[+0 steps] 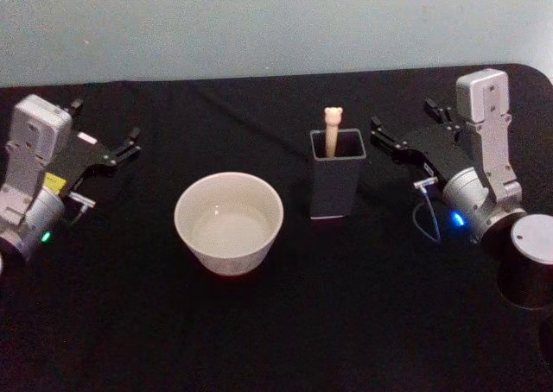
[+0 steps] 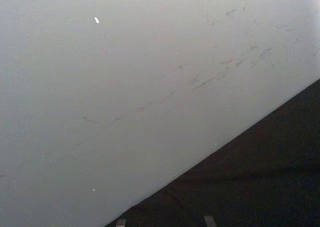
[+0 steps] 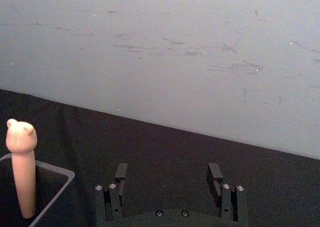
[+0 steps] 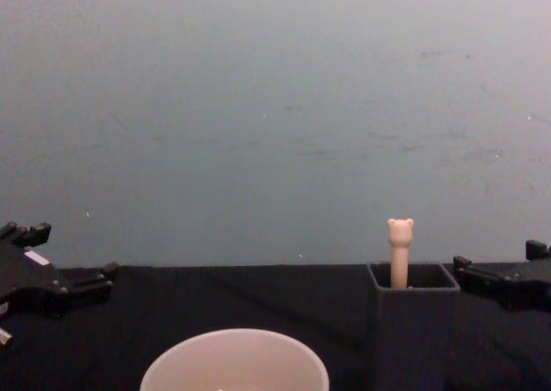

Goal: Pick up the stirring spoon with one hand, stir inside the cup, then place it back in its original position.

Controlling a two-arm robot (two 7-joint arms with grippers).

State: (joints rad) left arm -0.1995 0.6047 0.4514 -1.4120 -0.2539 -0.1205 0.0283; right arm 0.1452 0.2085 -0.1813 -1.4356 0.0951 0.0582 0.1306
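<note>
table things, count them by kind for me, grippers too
stirring spoon: 1, standing in the holder
cup: 1, pale and round
dark holder: 1, square mouth
grippers: 2, left gripper and right gripper, both open and clear of everything
dark cylinder with a pale top: 1, beside the right arm
total: 6
</note>
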